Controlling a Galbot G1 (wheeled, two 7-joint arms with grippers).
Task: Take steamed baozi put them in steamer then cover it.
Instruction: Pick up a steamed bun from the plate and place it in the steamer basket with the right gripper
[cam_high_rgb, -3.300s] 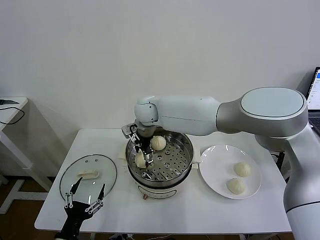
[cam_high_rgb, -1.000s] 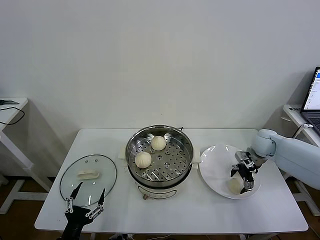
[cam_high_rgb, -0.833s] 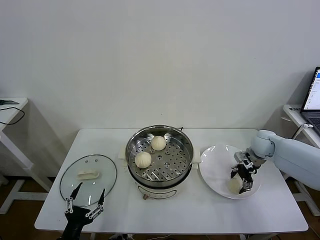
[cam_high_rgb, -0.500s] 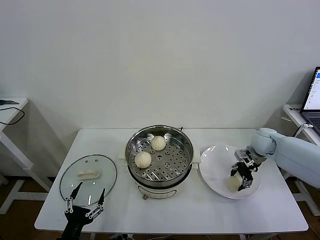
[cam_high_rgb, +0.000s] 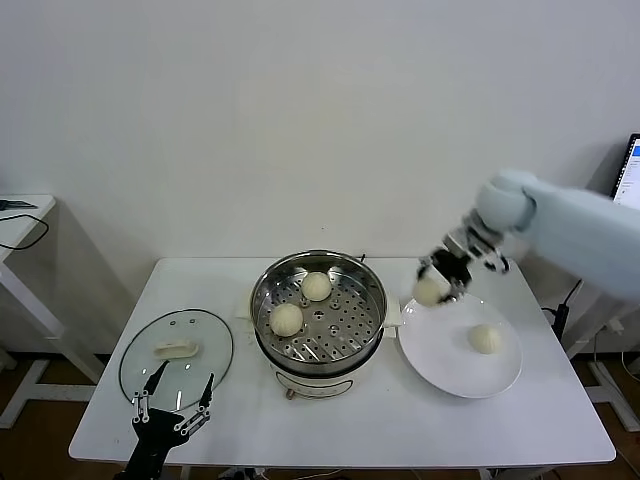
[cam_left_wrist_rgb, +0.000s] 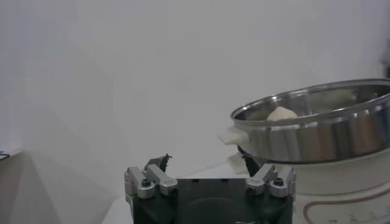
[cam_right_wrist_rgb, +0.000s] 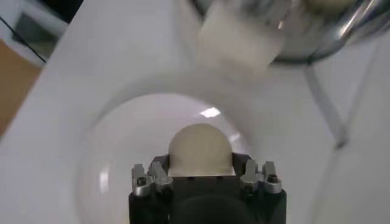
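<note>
My right gripper (cam_high_rgb: 437, 283) is shut on a cream-white baozi (cam_high_rgb: 431, 290) and holds it in the air over the left edge of the white plate (cam_high_rgb: 450, 355), just right of the steamer (cam_high_rgb: 318, 310). In the right wrist view that baozi (cam_right_wrist_rgb: 200, 150) sits between the jaws above the plate. Two baozi (cam_high_rgb: 286, 319) (cam_high_rgb: 316, 286) lie on the steamer's perforated tray. One more baozi (cam_high_rgb: 486, 339) rests on the plate. The glass cover (cam_high_rgb: 177, 348) lies flat at the table's left. My left gripper (cam_high_rgb: 172, 405) hovers open near the front edge by the cover.
The steamer's rim and white side handle (cam_left_wrist_rgb: 234, 136) show close by in the left wrist view. A laptop edge (cam_high_rgb: 631, 170) stands at the far right. A side table (cam_high_rgb: 20, 215) is off to the left.
The right gripper closed on the near baozi on the plate, lifted it and carried it up and left toward the steamer. One baozi is left on the plate. The left arm stayed still.
</note>
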